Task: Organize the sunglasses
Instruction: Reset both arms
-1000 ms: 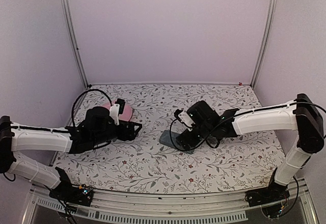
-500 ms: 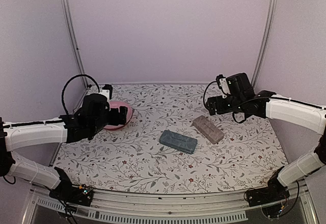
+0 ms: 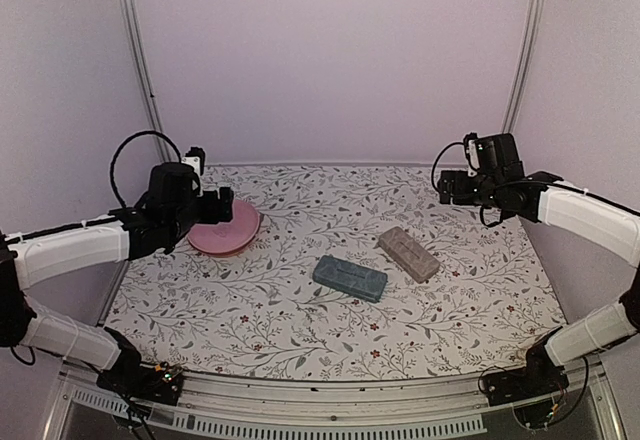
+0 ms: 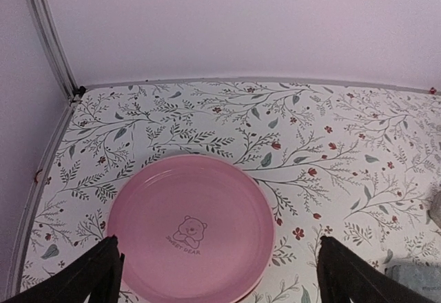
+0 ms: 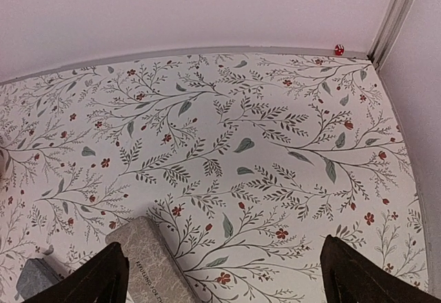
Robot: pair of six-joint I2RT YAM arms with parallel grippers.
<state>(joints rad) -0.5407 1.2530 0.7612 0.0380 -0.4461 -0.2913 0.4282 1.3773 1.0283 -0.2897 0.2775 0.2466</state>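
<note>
The left fingers [image 4: 93, 279] stand wide apart with nothing between them, raised above the counter [image 3: 300, 330] at the left rear; in the wrist view a pink plate [image 4: 207, 200] with a small bear printed on it lies just ahead of them. The right fingers [image 5: 96, 279] are spread wide and empty too, held up near the right rear corner. Two closed cases lie near mid-counter, close together but apart: a blue-grey case [image 3: 349, 278] nearer the arms' bases and a grey-brown case [image 3: 408, 253] behind and to its right. The sunglasses show in no view, so where they are cannot be told
</note>
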